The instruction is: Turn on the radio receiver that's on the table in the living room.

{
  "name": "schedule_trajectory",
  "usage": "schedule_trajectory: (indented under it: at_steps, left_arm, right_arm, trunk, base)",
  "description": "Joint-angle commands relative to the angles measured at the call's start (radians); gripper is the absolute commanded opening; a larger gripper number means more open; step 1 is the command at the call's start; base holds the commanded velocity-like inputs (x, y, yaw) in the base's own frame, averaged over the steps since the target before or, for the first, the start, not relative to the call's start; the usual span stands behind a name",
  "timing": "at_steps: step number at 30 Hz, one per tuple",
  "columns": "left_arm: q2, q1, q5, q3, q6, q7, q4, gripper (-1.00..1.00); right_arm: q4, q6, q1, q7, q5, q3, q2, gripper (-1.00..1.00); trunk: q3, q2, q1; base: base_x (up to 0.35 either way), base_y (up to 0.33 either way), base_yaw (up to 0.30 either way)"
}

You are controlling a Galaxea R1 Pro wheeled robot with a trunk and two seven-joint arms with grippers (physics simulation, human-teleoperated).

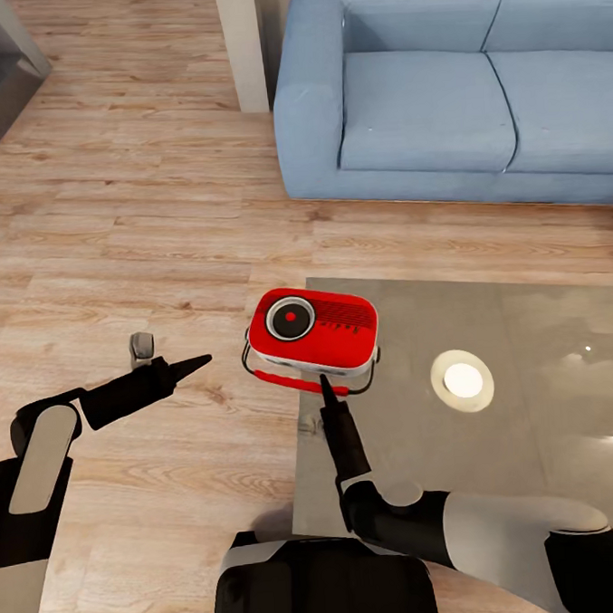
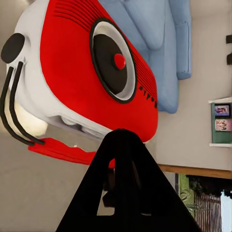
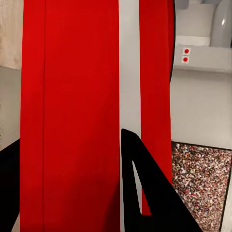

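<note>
Where radio receiver (image 1: 313, 331) is, right pincer (image 1: 327, 384) closed.

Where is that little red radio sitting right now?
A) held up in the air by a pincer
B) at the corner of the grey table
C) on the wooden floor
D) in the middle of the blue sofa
A: in the head view the radio is held up in the air at the far-left corner of the grey table, with the right pincer pointing at its front edge.

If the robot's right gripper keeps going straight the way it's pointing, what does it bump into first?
It is already holding the red radio. The right gripper points at its near side, tip already at the handle, and the wrist camera shows red and white stripes very close.
</note>
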Motion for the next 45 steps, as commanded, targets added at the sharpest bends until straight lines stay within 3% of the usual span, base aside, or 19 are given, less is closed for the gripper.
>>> schedule_trajectory:
  at_steps: [1, 4, 8, 11, 15, 19, 22, 24, 26, 29, 32, 35, 45]
  left_arm:
    - [0.0, 0.0, 0.0, 0.0, 0.0, 0.0, 0.0, -1.0]
    - [-0.002, 0.0, 0.0, 0.0, 0.0, 0.0, 0.0, -1.0]
    - [-0.045, 0.0, -0.001, 0.0, -0.001, 0.0, 0.0, -1.0]
    - [-0.086, 0.0, -0.003, -0.001, -0.001, 0.001, 0.0, -1.0]
    - [-0.098, -0.002, -0.003, -0.001, -0.001, 0.002, 0.0, -1.0]
    - [-0.102, -0.039, 0.0, -0.001, 0.001, 0.002, 0.0, -1.0]
    - [-0.109, -0.072, 0.002, 0.0, 0.0, 0.004, 0.004, -1.0]
    - [-0.116, -0.104, 0.003, 0.001, 0.0, 0.035, 0.017, -1.0]
    - [-0.166, -0.173, 0.005, 0.0, 0.0, 0.157, 0.06, -1.0]
    - [-0.221, -0.264, 0.013, -0.001, 0.001, 0.254, 0.148, -1.0]
    - [-0.231, -0.317, 0.048, -0.001, 0.001, 0.275, 0.185, -1.0]
    - [-0.233, -0.373, 0.061, -0.001, 0.001, 0.335, 0.291, -1.0]
    - [-0.235, -0.39, 0.076, -0.001, 0.0, 0.358, 0.379, -1.0]
  right_arm:
    - [0.0, 0.009, 0.0, 0.0, 0.009, 0.0, 0.0, -1.0]
    - [-0.001, 0.01, 0.0, 0.0, 0.009, 0.0, 0.001, -1.0]
    - [0.007, 0.005, 0.0, 0.017, 0.009, 0.003, 0.0, -1.0]
    - [0.011, -0.028, 0.0, 0.091, 0.009, 0.004, 0.002, -1.0]
    - [0.059, -0.061, 0.0, 0.123, 0.01, 0.004, 0.01, -1.0]
    - [0.17, -0.109, 0.0, 0.117, 0.018, 0.004, 0.054, -1.0]
    - [0.192, -0.118, 0.0, 0.102, 0.02, 0.005, 0.062, -1.0]
    - [0.194, -0.118, 0.0, 0.098, 0.021, 0.005, 0.062, -1.0]
    - [0.195, -0.118, 0.004, 0.076, 0.024, 0.007, 0.063, -1.0]
    - [0.195, -0.119, 0.033, 0.046, 0.025, 0.022, 0.058, -1.0]
    - [0.195, -0.12, 0.041, 0.039, 0.026, 0.027, 0.052, -1.0]
    - [0.195, -0.12, 0.043, 0.033, 0.028, 0.029, 0.052, -1.0]
    - [0.195, -0.126, 0.043, 0.027, 0.03, 0.027, 0.05, -1.0]
  trunk:
    - [0.0, 0.0, 0.0]
    - [0.0, 0.0, 0.0]
    - [0.0, 0.0, 0.0]
    - [0.0, 0.0, 0.0]
    - [0.0, 0.0, 0.0]
    - [0.0, 0.0, 0.0]
    - [0.0, 0.0, 0.0]
    - [0.0, 0.0, 0.0]
    - [0.0, 0.0, 0.0]
    - [0.0, 0.0, 0.0]
    - [0.0, 0.0, 0.0]
    - [0.0, 0.0, 0.0]
    - [0.0, 0.0, 0.0]
  base:
    - [0.0, 0.0, 0.0]
    - [0.0, 0.0, 0.0]
    - [0.0, 0.0, 0.0]
    - [0.0, 0.0, 0.0]
    - [0.0, 0.0, 0.0]
    - [0.0, 0.0, 0.0]
    - [0.0, 0.0, 0.0]
    - [0.0, 0.0, 0.0]
    - [0.0, 0.0, 0.0]
    - [0.0, 0.0, 0.0]
    - [0.0, 0.0, 0.0]
    - [0.0, 0.0, 0.0]
    - [0.0, 0.0, 0.0]
